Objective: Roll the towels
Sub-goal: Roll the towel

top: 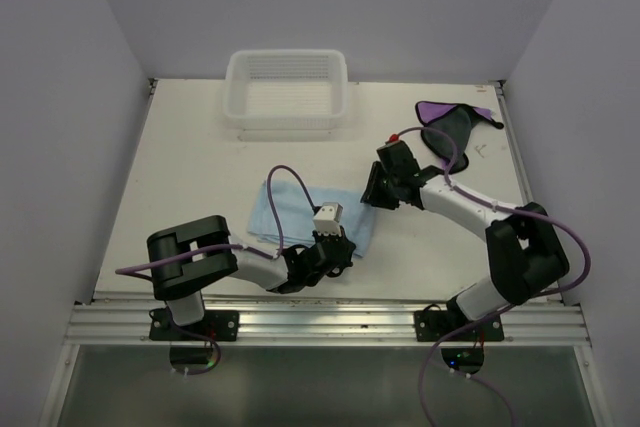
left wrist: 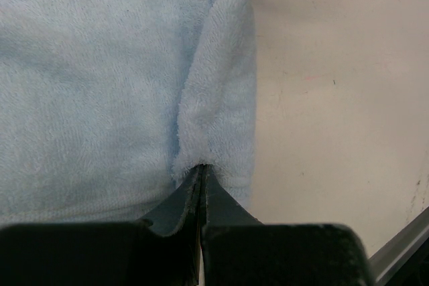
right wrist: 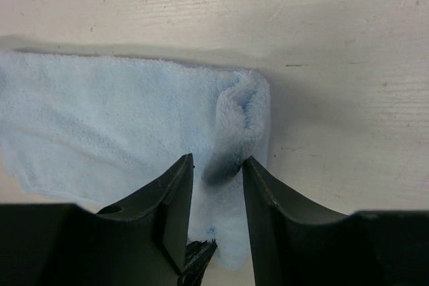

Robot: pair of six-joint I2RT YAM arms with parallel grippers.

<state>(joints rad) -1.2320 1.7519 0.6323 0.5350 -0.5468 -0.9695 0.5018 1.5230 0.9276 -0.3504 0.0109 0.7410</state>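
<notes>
Where the left pincer [left wrist: 202, 169] meets the light blue towel [left wrist: 87, 85], its jaws are pressed together with no gap and clamp a raised ridge of cloth at the towel's edge. In the left wrist view the ridge runs straight away from the jaw tips, with flat towel on one side and bare worktop [left wrist: 328, 98] on the other.

The right pincer [right wrist: 218, 161] has its jaws apart, one on each side of a curled fold at the end of the same towel. The fold lies in the gap between the jaws. Whether the inner faces press on the cloth cannot be told.

In the top view, the left pincer [top: 335, 247] sits at the near right corner of the light blue towel [top: 300, 209] and the right pincer [top: 375, 192] sits at the towel's right edge, further from the arm bases. The towel lies mostly flat near the middle of the worktop [top: 190, 177].

The purple towel [top: 450, 127] lies crumpled near the far right corner, dark side largely up, well apart from the blue one. A white basket [top: 286, 55] stands at the far edge, to the left of the purple towel.
</notes>
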